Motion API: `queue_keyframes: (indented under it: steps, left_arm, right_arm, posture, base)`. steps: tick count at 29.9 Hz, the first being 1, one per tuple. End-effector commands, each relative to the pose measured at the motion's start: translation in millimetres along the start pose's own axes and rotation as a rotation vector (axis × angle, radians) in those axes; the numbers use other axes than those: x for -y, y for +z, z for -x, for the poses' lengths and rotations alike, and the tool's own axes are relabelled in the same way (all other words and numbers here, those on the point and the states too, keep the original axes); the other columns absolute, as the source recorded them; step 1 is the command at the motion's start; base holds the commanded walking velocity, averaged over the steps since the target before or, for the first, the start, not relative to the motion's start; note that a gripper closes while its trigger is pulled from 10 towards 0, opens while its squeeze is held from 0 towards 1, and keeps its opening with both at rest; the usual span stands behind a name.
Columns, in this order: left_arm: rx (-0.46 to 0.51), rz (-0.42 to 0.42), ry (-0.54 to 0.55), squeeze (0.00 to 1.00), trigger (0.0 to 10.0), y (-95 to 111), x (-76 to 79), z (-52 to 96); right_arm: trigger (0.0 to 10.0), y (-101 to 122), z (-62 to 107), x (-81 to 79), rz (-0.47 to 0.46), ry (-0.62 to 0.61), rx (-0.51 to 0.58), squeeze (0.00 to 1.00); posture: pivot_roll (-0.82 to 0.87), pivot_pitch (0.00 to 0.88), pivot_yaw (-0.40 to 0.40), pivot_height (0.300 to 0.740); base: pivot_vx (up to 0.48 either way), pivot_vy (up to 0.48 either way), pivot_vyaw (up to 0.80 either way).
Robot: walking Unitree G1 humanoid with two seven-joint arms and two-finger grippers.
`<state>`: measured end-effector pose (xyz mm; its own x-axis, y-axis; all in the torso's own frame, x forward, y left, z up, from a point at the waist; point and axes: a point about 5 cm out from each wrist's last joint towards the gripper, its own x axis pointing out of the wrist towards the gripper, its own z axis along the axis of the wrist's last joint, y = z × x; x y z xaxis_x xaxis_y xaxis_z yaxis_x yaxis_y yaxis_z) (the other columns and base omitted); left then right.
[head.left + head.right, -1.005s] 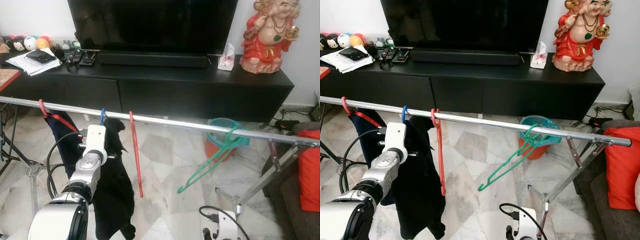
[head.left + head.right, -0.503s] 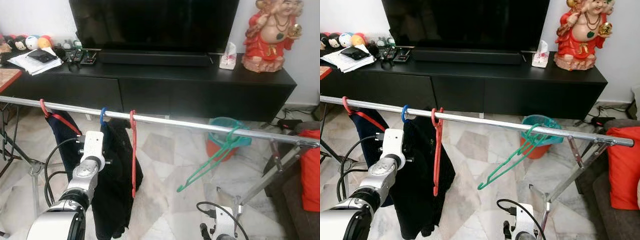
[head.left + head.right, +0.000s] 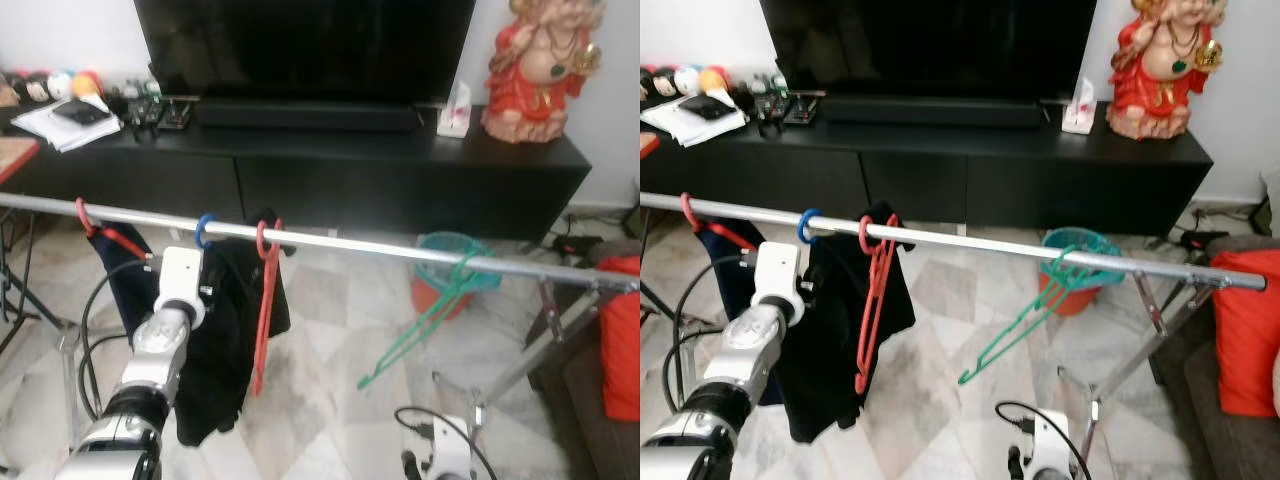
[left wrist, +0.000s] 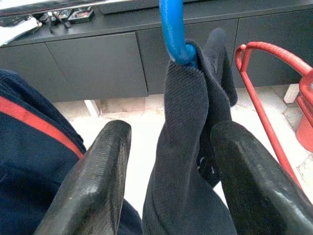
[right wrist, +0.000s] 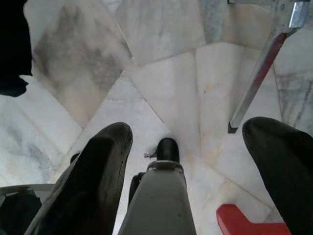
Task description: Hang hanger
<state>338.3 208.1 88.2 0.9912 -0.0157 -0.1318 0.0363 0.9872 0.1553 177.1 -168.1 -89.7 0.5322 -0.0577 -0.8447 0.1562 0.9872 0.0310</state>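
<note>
A living room with a pale marble floor (image 3: 330, 330): a silver clothes rail (image 3: 380, 246) on folding metal legs runs across the foreground, in front of a long black TV cabinet (image 3: 400, 180) carrying a large dark television (image 3: 300, 45), a tissue box (image 3: 455, 110) and a red figurine (image 3: 530, 70). A red cushion (image 3: 1245, 330) sits at the robot's right, a teal basket (image 3: 440, 262) on the floor behind the rail.

Four hangers hook over the rail: a red-trimmed navy garment (image 4: 34, 142) at the robot's far left, a blue hanger (image 4: 172, 32) bearing a dark garment (image 4: 188, 147), a bare red hanger (image 3: 265, 300) just beside it, and a green hanger (image 3: 425, 320) tilted well apart toward the right.

The left gripper (image 4: 168, 181) is raised just below the rail, its fingers (image 4: 95, 181) spread apart on either side of the dark garment beneath the blue hook; whether they press the cloth cannot be told. The right gripper (image 5: 195, 176) hangs low over the floor, fingers wide apart and holding nothing.
</note>
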Motion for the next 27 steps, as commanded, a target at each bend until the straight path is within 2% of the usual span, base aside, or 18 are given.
queue_keyframes:
  steps: [1,4,5,6,8,10,11,12,13,14,16,18,19,20,21,22,25,27]
  left_arm:
    - [0.003,-0.004,-0.012,1.00,10.0,1.9,-2.9,4.0]
    - [0.005,-0.015,-0.023,1.00,10.0,1.7,-5.4,14.6]
    - [0.003,-0.033,-0.038,1.00,10.0,1.8,-6.4,30.1]
    - [0.003,-0.033,-0.038,1.00,10.0,1.8,-6.4,30.1]
    - [-0.005,-0.045,-0.053,1.00,10.0,1.6,-6.3,46.1]
    - [-0.005,-0.045,-0.053,1.00,10.0,1.6,-6.3,46.1]
    - [-0.021,-0.056,-0.062,1.00,10.0,-1.3,-6.1,58.2]
    - [-0.021,-0.056,-0.062,1.00,10.0,-1.3,-6.1,58.2]
    - [-0.062,-0.068,-0.074,1.00,10.0,-7.5,-5.9,73.3]
    - [-0.062,-0.068,-0.074,1.00,10.0,-7.5,-5.9,73.3]
    - [-0.258,-0.105,-0.078,1.00,10.0,-38.7,-8.4,105.6]
    - [-0.258,-0.105,-0.078,1.00,10.0,-38.7,-8.4,105.6]
    - [-0.370,-0.119,-0.084,1.00,10.0,-56.0,-9.4,118.2]
    - [-0.474,-0.154,-0.090,0.44,10.0,-74.9,-10.6,127.7]
    - [-0.560,-0.149,-0.104,0.00,10.0,-93.6,-9.5,131.9]
    - [-0.560,-0.149,-0.104,0.00,10.0,-93.6,-9.5,131.9]
    - [-0.681,-0.129,-0.079,0.00,10.0,-133.9,-1.3,119.8]
    - [-0.693,-0.127,-0.090,0.00,10.0,-139.2,4.6,115.2]
  right_arm:
    - [10.0,-4.7,0.7,0.8,-0.008,-0.001,-0.011,0.00]
    - [10.0,-5.0,0.8,3.2,-0.014,-0.005,-0.012,0.00]
    - [10.0,-5.0,0.9,6.6,-0.018,-0.013,-0.013,0.00]
    - [10.0,-5.0,0.9,6.6,-0.018,-0.013,-0.013,0.00]
    - [10.0,-5.0,1.0,9.8,-0.022,-0.020,-0.014,0.00]
    - [10.0,-5.0,1.0,9.8,-0.022,-0.020,-0.014,0.00]
    - [10.0,-5.0,1.1,12.1,-0.024,-0.026,-0.016,0.00]
    - [10.0,-5.0,1.1,12.1,-0.024,-0.026,-0.016,0.00]
    - [10.0,-1.0,0.5,13.4,-0.023,-0.030,-0.014,0.00]
    - [10.0,-1.0,0.5,13.4,-0.023,-0.030,-0.014,0.00]
    - [10.0,9.2,-1.0,14.7,-0.023,-0.036,-0.008,0.00]
    - [10.0,9.2,-1.0,14.7,-0.023,-0.036,-0.008,0.00]
    - [10.0,12.4,-1.4,14.7,-0.020,-0.036,-0.006,0.00]
    - [10.0,12.3,-1.4,14.9,-0.019,-0.037,-0.007,0.00]
    - [10.0,12.1,-1.4,15.1,-0.017,-0.037,-0.009,0.00]
    - [10.0,12.1,-1.4,15.1,-0.017,-0.037,-0.009,0.00]
    - [10.0,9.2,-1.0,15.2,-0.013,-0.039,-0.013,0.00]
    - [10.0,1.5,0.0,12.9,-0.012,-0.036,-0.013,0.00]
  posture:
    - [0.01,0.000,0.004,0.740]
    - [0.01,0.000,0.004,0.740]
    - [0.01,0.000,0.007,0.740]
    - [0.01,0.000,0.007,0.740]
    - [0.01,0.000,0.009,0.740]
    - [0.01,0.000,0.009,0.740]
    - [0.02,0.000,0.008,0.740]
    - [0.02,0.000,0.008,0.740]
    - [0.02,0.000,0.008,0.740]
    - [0.02,0.000,0.008,0.740]
    - [0.03,0.000,0.009,0.740]
    - [0.03,0.000,0.009,0.740]
    - [0.03,0.000,0.005,0.740]
    - [0.03,0.000,0.004,0.740]
    - [0.03,0.000,0.005,0.740]
    - [0.03,0.000,0.005,0.740]
    - [0.03,0.000,0.003,0.740]
    - [0.03,0.000,-0.001,0.740]
  base:
    - [0.000,0.000,0.00]
    - [0.000,0.000,0.00]
    - [0.000,0.000,0.00]
    - [0.000,0.000,0.00]
    - [0.000,0.000,0.00]
    - [0.000,0.000,0.00]
    - [0.000,0.000,0.00]
    - [0.000,0.000,0.00]
    - [0.000,0.000,0.00]
    - [0.000,0.000,0.00]
    - [0.000,0.000,0.00]
    - [0.000,0.000,0.00]
    - [0.000,0.000,0.00]
    - [0.000,0.000,0.00]
    - [0.000,0.000,0.00]
    - [0.000,0.000,0.00]
    - [0.000,0.000,0.00]
    - [0.000,0.000,0.00]
